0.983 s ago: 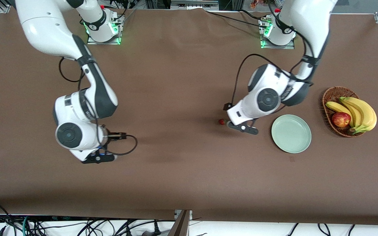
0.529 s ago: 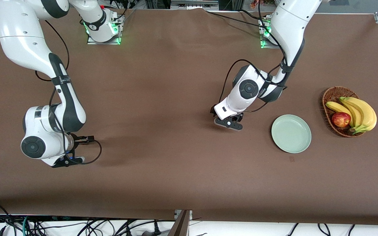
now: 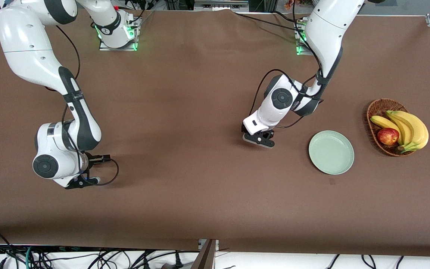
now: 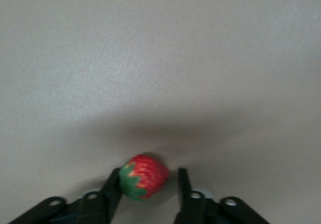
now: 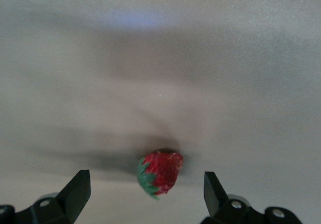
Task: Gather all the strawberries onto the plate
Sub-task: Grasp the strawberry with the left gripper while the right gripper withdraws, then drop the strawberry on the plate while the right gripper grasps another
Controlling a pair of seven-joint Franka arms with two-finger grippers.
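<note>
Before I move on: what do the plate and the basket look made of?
The plate looks like smooth moulded plastic or melamine: an even pale mint colour, matte with a soft sheen at the rim; glazed ceramic is possible. The basket appears to be woven wicker, brown, with visible interlaced strands along its rim.

1. The plate (image 3: pixel 331 152) lies on the table (image 3: pixel 200 201) toward the left arm's end.
2. The basket (image 3: pixel 377 108) sits beside the plate, closer to that end, holding bananas (image 3: pixel 409 127) and an apple (image 3: pixel 388 136).
3. One strawberry (image 4: pixel 144 177) lies between the left gripper's (image 4: pixel 147 189) fingers.
4. Another strawberry (image 5: pixel 160 173) lies between the right gripper's (image 5: pixel 145 191) fingers.
</note>
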